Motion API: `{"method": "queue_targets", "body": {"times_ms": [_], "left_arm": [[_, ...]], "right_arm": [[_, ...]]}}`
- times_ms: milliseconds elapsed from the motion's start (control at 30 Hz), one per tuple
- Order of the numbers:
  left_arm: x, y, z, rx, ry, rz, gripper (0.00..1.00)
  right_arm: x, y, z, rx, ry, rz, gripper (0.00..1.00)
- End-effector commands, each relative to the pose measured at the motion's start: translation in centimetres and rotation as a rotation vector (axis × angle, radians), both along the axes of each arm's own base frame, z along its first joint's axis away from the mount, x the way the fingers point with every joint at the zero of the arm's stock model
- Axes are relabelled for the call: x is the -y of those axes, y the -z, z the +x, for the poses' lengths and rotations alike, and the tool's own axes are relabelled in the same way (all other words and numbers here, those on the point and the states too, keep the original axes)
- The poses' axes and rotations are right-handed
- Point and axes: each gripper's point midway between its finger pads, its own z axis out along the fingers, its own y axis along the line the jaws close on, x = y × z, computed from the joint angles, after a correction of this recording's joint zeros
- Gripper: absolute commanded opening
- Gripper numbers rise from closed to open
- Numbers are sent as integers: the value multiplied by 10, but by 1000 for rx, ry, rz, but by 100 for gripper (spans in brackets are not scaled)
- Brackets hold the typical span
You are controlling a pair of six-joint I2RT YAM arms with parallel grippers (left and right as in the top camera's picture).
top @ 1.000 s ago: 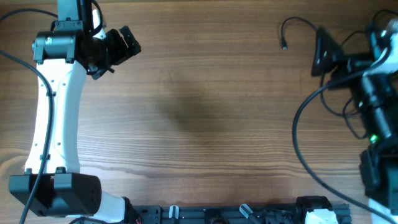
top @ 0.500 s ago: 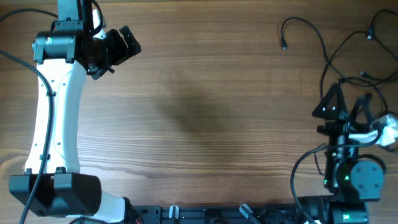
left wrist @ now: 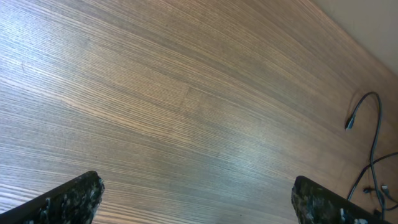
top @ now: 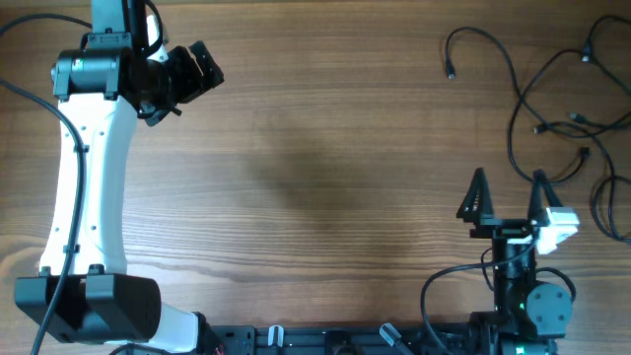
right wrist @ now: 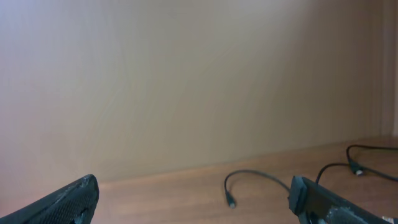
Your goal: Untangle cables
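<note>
1. Overhead view: the cables (top: 515, 123) lie toward the far right corner of the desk (top: 325, 168), as loose thin black strands, not one tight knot.
2. One strand (top: 471, 32) reaches out on the inner side of the group, arched, with its small plug resting on the wood. I wouldn't call that one freed: it still crosses another cable.
3. The other strands run out to the right edge and cross each other in several places. A loop lies at the right edge itself. From here I cannot tell whether those crossings are simple overlaps or real snags.
4. My right gripper (top: 508, 197) is near the near edge on the right side, aimed at the far edge. Its jaws are spread wide and hold nothing, and the cables lie beyond it, not touching.
5. My left gripper (top: 209, 67) is up by the far left corner, well apart from every cable. Its jaws are spread too, with only bare wood between the fingers in the wrist view.
6. My judgement: the job is partly done. The crossed strands by the right edge are left to separate.
</note>
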Motion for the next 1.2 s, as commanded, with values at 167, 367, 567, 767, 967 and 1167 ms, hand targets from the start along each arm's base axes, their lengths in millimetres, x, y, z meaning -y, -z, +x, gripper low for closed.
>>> {"method": "queue_targets", "body": {"times_ms": [167, 367, 567, 767, 967, 1167], "left_arm": [[2, 4, 1, -8, 10, -2, 100], [2, 4, 1, -8, 10, -2, 100], [2, 4, 1, -8, 10, -2, 100], [2, 4, 1, -8, 10, -2, 100], [2, 4, 1, -8, 10, -2, 100], [2, 4, 1, -8, 10, -2, 100]], "right_arm": [[-44, 19, -2, 36, -183, -372, 100], [-47, 63, 2, -141, -233, -364, 100], [-47, 62, 2, -138, -229, -372, 100], [-47, 62, 2, -138, -229, -372, 100], [-47, 62, 2, -138, -229, -372, 100], [-47, 62, 2, -138, -229, -372, 100]]}}
